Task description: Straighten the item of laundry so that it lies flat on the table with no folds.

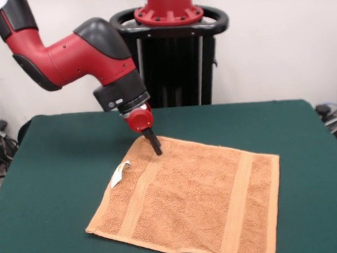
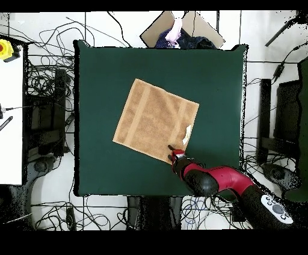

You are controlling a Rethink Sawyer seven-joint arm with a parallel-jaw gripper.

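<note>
Towel (image 1: 188,203) front edge's right end beyond frame bottom.

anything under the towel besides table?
The towel lies spread flat on the green table, with no bulge hinting at anything beneath. The gripper tip rests at its far corner. The cloth covers what lies underneath.

The orange-tan terry towel (image 1: 194,203) (image 2: 156,120) lies spread open and nearly flat on the dark green counter (image 1: 67,162) (image 2: 102,78), turned at an angle to the counter's edges. Two flat woven bands run across it near opposite edges. A small white tag (image 1: 120,174) (image 2: 187,133) sticks out from one side.
</note>
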